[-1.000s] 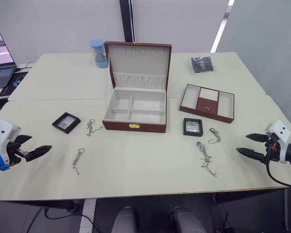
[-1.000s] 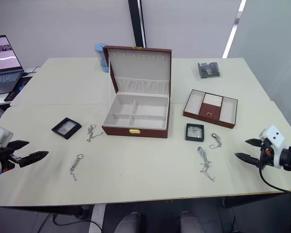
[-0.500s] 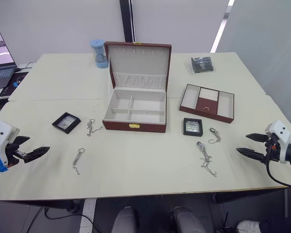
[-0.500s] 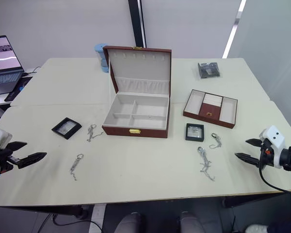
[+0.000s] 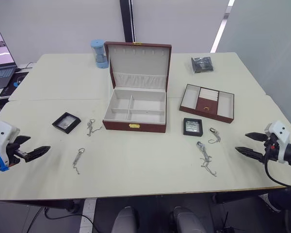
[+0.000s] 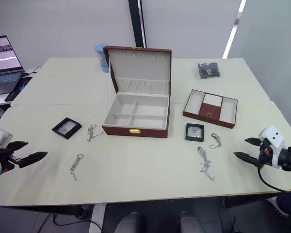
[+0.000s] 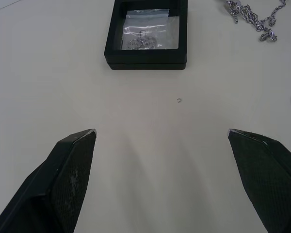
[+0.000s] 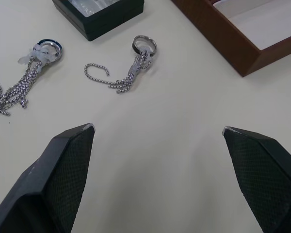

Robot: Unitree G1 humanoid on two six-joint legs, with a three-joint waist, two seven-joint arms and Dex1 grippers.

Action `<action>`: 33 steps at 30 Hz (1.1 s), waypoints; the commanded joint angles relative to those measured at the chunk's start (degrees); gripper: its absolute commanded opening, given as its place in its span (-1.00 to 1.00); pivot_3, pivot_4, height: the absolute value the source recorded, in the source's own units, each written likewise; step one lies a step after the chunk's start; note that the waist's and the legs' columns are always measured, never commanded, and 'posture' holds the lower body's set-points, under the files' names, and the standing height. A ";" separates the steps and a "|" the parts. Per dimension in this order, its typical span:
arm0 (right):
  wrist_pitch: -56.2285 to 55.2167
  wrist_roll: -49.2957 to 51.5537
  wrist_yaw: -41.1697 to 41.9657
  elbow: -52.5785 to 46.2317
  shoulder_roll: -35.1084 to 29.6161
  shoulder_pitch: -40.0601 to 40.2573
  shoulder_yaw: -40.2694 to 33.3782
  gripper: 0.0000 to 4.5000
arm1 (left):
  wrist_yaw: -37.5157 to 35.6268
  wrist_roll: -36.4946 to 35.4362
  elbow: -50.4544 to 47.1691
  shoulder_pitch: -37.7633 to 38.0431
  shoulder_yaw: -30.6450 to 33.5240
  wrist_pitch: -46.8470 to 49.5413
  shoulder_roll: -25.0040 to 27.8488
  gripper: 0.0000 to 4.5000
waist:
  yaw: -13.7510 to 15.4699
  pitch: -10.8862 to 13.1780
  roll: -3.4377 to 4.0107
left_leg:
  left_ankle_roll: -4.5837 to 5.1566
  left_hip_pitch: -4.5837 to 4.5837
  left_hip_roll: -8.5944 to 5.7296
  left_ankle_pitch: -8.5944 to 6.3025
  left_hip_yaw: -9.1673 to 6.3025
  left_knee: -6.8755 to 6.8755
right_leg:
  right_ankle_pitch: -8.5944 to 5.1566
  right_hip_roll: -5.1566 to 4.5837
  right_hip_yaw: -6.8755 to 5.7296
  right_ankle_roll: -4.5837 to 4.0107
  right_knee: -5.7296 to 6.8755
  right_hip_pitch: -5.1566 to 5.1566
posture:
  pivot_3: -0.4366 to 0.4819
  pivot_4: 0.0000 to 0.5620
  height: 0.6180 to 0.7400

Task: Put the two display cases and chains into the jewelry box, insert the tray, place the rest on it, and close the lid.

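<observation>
Bare table point(image 5: 136, 155) lies before both grippers; chains point(image 5: 205, 160) and cases point(image 5: 192, 126) flank the open box point(image 5: 135, 111).

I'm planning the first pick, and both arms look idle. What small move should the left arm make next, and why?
Probably ease the open left end effector forward toward the display case. The case lies flat on the table just ahead of it, and the jewelry box stands open.

reddish-brown jewelry box point(image 5: 134, 127), cream lining, black display case point(image 5: 66, 122)
</observation>
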 commanded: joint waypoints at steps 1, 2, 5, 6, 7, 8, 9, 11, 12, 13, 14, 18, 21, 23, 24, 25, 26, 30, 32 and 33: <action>2.58 4.53 -2.67 -5.00 2.46 -1.24 -3.89 0.99 | 2.61 -1.78 0.48 -3.76 2.22 -0.90 -1.59 0.99 | 0.02 -0.01 -0.01 | 0.00 0.00 0.00 0.00 -0.02 0.01 | 0.00 0.00 0.00 0.00 0.01 0.02 | -0.05 -0.47 1.00; 3.41 5.18 -3.74 -6.08 3.43 -1.85 -4.13 0.99 | 3.40 -2.01 0.51 -4.80 2.36 -0.86 -2.28 0.99 | 0.02 -0.01 -0.02 | -0.01 0.00 0.01 0.01 -0.04 0.03 | 0.00 0.01 0.00 0.00 0.03 0.02 | -0.05 -0.47 1.00; 5.25 6.46 -7.52 -9.82 6.82 -3.84 -3.40 0.99 | 6.12 -2.86 -1.21 -7.66 2.03 -0.33 -5.48 0.99 | -0.04 -0.01 -0.02 | -0.01 0.00 0.02 0.01 -0.03 0.05 | 0.00 0.02 0.00 0.00 0.06 0.02 | -0.05 -0.47 1.00; 5.58 6.33 -9.20 -11.31 8.45 -4.71 -2.40 0.99 | 8.00 -2.96 -2.10 -9.08 1.87 -1.12 -7.14 0.99 | -0.04 -0.01 -0.02 | -0.02 0.01 0.01 0.01 -0.03 0.05 | 0.00 0.02 0.00 0.00 0.06 0.02 | -0.05 -0.47 1.00; 5.70 5.77 -10.76 -12.70 10.02 -5.52 -1.11 0.99 | 9.79 -3.07 -2.52 -10.65 1.72 -1.35 -8.64 0.99 | 0.03 -0.02 -0.03 | -0.02 0.00 0.01 0.01 -0.03 0.06 | 0.00 0.02 0.00 0.00 0.07 0.02 | -0.05 -0.47 1.00; 5.52 4.81 -12.33 -13.73 11.52 -6.31 0.17 0.99 | 10.97 -3.15 -3.10 -11.90 1.43 -1.29 -9.92 0.99 | 0.05 -0.03 -0.05 | -0.02 -0.01 0.01 0.01 -0.06 0.10 | 0.00 0.02 0.00 0.00 0.08 0.03 | -0.05 -0.47 1.00; 5.09 3.82 -14.11 -14.10 13.27 -7.39 1.39 0.92 | 12.07 -2.74 -3.80 -12.94 0.70 -1.38 -11.10 0.92 | 0.04 -0.05 -0.08 | -0.02 -0.02 0.02 0.02 -0.08 0.12 | 0.00 0.03 -0.01 0.00 0.09 0.03 | -0.05 -0.47 1.00; 5.14 2.97 -16.78 -14.61 16.46 -9.56 3.54 0.72 | 13.67 -1.50 -4.42 -14.67 -1.30 -1.83 -13.04 0.73 | 0.01 -0.08 -0.14 | -0.03 -0.04 0.05 0.01 -0.10 0.16 | 0.00 0.06 -0.01 0.00 0.10 0.03 | -0.05 -0.47 1.00; 4.72 2.23 -17.77 -14.46 18.01 -10.64 4.80 0.57 | 14.12 -0.96 -4.55 -15.53 -2.59 -1.93 -14.05 0.59 | 0.01 -0.08 -0.14 | -0.03 -0.07 0.04 0.02 -0.12 0.17 | 0.00 0.06 -0.02 0.00 0.09 0.03 | -0.05 -0.47 1.00; 4.46 1.44 -18.64 -14.27 19.40 -11.62 6.03 0.43 | 14.55 -0.38 -4.35 -16.39 -3.70 -2.37 -14.94 0.45 | 0.07 -0.08 -0.14 | -0.03 -0.07 0.01 0.02 -0.11 0.18 | 0.00 0.05 -0.01 0.00 0.09 0.02 | -0.05 -0.47 1.00; 4.09 0.28 -19.54 -13.79 20.81 -12.71 7.58 0.26 | 14.76 0.05 -4.04 -17.36 -4.81 -2.45 -15.79 0.32 | 0.08 -0.08 -0.14 | -0.03 -0.08 -0.01 0.02 -0.11 0.19 | 0.00 0.05 -0.01 0.00 0.10 0.02 | -0.05 -0.47 1.00; 3.21 -5.24 -24.80 -9.70 25.12 -17.54 12.12 -0.21 | 15.61 1.66 -2.68 -20.59 -8.46 -2.51 -18.23 -0.20 | 0.07 -0.08 -0.13 | -0.03 -0.14 -0.01 0.02 -0.13 0.27 | 0.01 0.05 -0.04 0.00 0.13 -0.03 | -0.05 -0.47 1.00; 1.95 -9.04 -27.05 -5.46 28.57 -21.12 15.97 -0.59 | 15.22 3.37 -0.26 -23.51 -11.96 -2.87 -19.82 -0.63 | 0.06 -0.08 -0.14 | -0.03 -0.16 -0.01 0.02 -0.16 0.31 | 0.01 0.08 -0.05 0.00 0.17 -0.05 | -0.05 -0.47 1.00; 1.49 -11.34 -27.98 -3.40 30.31 -22.91 18.37 -0.84 | 15.09 4.21 1.81 -25.69 -13.59 -3.50 -20.86 -0.89 | 0.06 -0.08 -0.14 | -0.04 -0.18 0.00 0.02 -0.16 0.31 | 0.01 0.10 -0.05 0.00 0.19 -0.09 | -0.05 -0.47 1.00; 1.34 -12.18 -28.37 -2.54 31.23 -23.72 19.27 -0.95 | 14.96 4.64 3.01 -26.91 -14.45 -3.80 -21.51 -1.00 | 0.07 -0.08 -0.14 | -0.04 -0.20 -0.01 0.02 -0.16 0.31 | 0.01 0.11 -0.06 0.00 0.20 -0.12 | -0.05 -0.47 1.00; 1.40 -12.69 -28.56 -1.98 31.96 -24.29 19.82 -0.98 | 14.86 5.01 3.92 -27.81 -15.12 -4.09 -22.02 -1.00 | 0.08 -0.08 -0.14 | -0.04 -0.25 -0.01 0.03 -0.15 0.34 | 0.01 0.11 -0.07 0.00 0.21 -0.18 | -0.05 -0.47 1.00; 1.32 -13.15 -28.59 -1.61 32.68 -24.73 20.44 -0.98 | 14.80 5.40 4.71 -28.52 -15.76 -4.53 -22.56 -1.00 | 0.08 -0.09 -0.13 | -0.05 -0.37 -0.01 0.03 -0.16 0.42 | 0.01 0.11 -0.07 0.00 0.26 -0.29 | -0.05 -0.47 1.00; 1.00 -15.39 -28.42 -0.28 34.59 -25.46 23.10 -0.98 | 13.56 5.92 6.53 -29.65 -17.78 -5.56 -24.69 -1.00 | 0.05 -0.09 -0.13 | -0.20 -0.91 -0.01 0.12 -0.05 0.86 | 0.00 0.10 -0.07 0.01 0.64 -0.85 | -0.05 -0.47 1.00; 0.76 -15.44 -27.78 -0.05 35.35 -25.49 23.72 -0.98 | 12.56 6.05 6.22 -29.33 -18.77 -5.77 -25.34 -1.00 | 0.04 -0.09 -0.13 | -0.16 -0.90 -0.01 0.10 -0.05 0.88 | 0.00 0.10 -0.07 0.01 0.69 -0.85 | -0.05 -0.47 1.00; 0.86 -15.33 -27.33 -0.19 35.67 -25.46 24.03 -0.98 | 11.88 5.91 5.71 -28.99 -19.17 -5.81 -25.60 -1.00 | 0.04 -0.09 -0.13 | -0.11 -0.90 -0.01 0.07 -0.06 0.88 | 0.00 0.10 -0.08 0.01 0.71 -0.86 | -0.05 -0.47 1.00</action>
